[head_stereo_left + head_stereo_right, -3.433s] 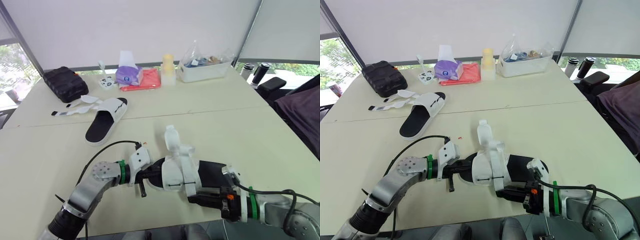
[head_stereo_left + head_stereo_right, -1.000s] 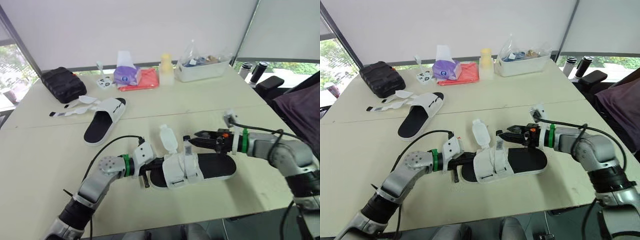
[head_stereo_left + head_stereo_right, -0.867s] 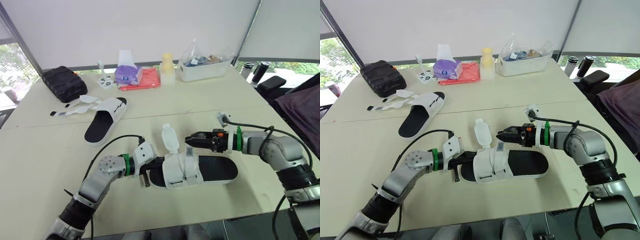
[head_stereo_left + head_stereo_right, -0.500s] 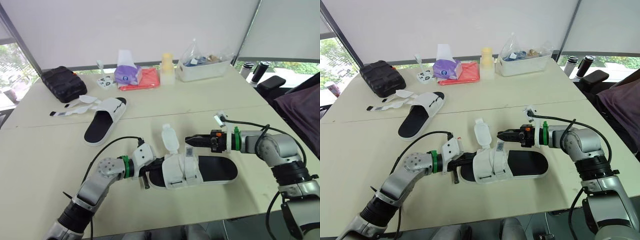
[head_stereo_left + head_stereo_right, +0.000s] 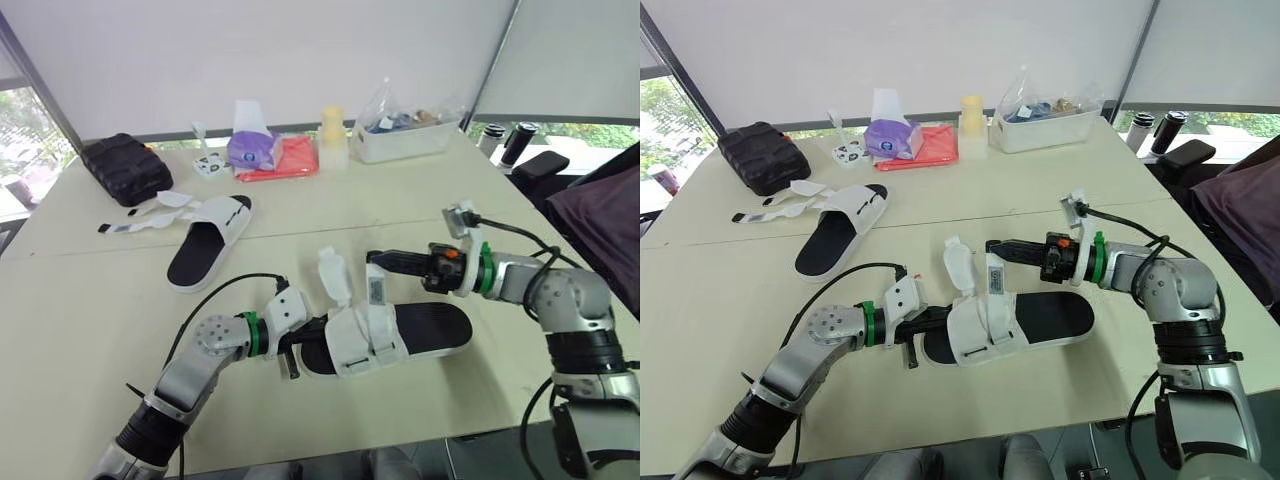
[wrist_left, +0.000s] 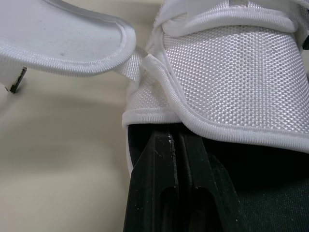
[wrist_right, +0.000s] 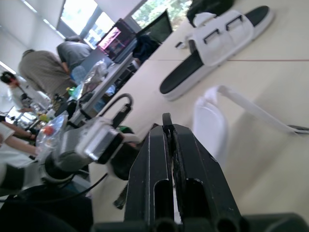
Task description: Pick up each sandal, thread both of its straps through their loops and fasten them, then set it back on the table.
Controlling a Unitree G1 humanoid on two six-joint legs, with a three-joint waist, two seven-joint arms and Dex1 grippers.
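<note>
The near sandal (image 5: 425, 333), white upper over a black footbed, lies on the table. My left gripper (image 5: 303, 348) is shut on its toe end; in the left wrist view the fingers (image 6: 159, 193) press together under the white upper (image 6: 231, 72). My right gripper (image 5: 992, 247) reaches in from the right above the upper, shut on the tip of the tagged strap (image 5: 376, 290), which stands pulled upward. The other strap (image 5: 332, 275) sticks up loose beside it. The second sandal (image 5: 205, 240) lies at the far left with its straps (image 5: 140, 215) spread open.
Along the back edge sit a black pouch (image 5: 125, 165), a purple tissue pack (image 5: 255, 150), a red cloth (image 5: 292, 158), a yellow bottle (image 5: 333, 135) and a clear box (image 5: 405, 130). A dark chair (image 5: 600, 210) stands at the right. People (image 7: 43, 67) are off to the left of the table.
The sandal is still lying on the table. My right gripper left the sandal's near side, swung to the tagged strap, and has now lifted its end.
</note>
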